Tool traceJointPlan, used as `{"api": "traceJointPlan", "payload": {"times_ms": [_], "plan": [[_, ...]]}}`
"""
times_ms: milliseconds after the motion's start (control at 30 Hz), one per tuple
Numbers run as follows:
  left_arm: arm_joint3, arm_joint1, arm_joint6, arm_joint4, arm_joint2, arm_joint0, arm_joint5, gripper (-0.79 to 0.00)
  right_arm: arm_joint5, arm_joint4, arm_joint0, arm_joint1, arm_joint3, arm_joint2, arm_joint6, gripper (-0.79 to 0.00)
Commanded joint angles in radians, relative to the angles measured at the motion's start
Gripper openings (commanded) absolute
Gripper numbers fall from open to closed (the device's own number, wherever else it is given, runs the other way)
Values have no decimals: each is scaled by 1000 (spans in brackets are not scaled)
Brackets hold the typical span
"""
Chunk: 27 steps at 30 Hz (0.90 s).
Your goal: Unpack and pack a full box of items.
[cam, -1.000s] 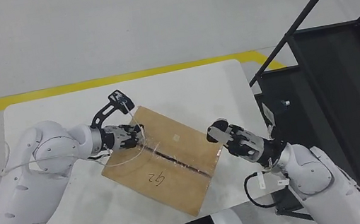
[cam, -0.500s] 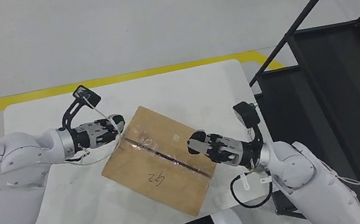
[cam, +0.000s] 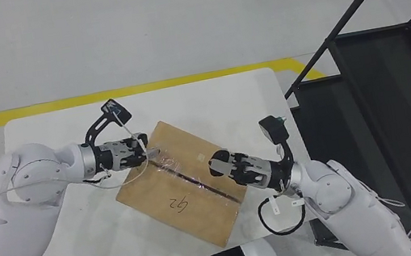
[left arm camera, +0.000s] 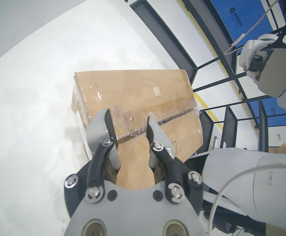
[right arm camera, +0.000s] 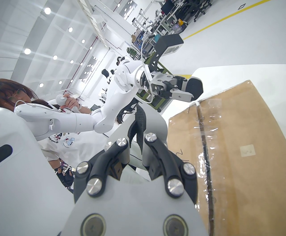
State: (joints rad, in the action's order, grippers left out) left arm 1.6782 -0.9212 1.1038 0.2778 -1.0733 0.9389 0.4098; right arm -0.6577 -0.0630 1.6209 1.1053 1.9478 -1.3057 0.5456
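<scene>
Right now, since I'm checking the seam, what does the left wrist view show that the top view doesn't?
Left wrist view: the left claw open, fingers either side of the crinkled tape at one end of the seam. Top view: the box slanted on the white table, the right claw over its other end. Both: the closed box, its seam taped.

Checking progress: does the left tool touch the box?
Cannot tell: in the left wrist view the left tool overlaps the box, yet neither contact nor gap shows.
</scene>
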Motion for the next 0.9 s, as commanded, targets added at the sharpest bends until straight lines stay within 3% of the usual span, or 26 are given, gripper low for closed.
{"api": "traceJointPlan", "payload": {"times_ms": [0, 433, 500, 533, 633, 867], "plan": [[-2, -2, -10, 16, 10, -9, -8, 0, -1, -1, 1, -1, -1, 1, -2, -785], [-52, -20, 0, -34, 77, -59, 14, 0, -9, -3, -9, -5, -17, 7, -3, -785], [-54, -21, 3, -34, 80, -67, 15, -329, -8, -4, -10, -6, -16, 7, -3, -785], [-56, -22, 5, -37, 83, -68, 16, -376, -9, -4, -10, -6, -17, 7, -4, -785], [-68, -24, 13, -53, 92, -75, 18, -419, -9, -6, -10, -7, -20, 6, -6, -785], [-90, -31, 26, -72, 118, -93, 20, -409, -8, -10, -10, -9, -23, 10, -12, -785]]}}
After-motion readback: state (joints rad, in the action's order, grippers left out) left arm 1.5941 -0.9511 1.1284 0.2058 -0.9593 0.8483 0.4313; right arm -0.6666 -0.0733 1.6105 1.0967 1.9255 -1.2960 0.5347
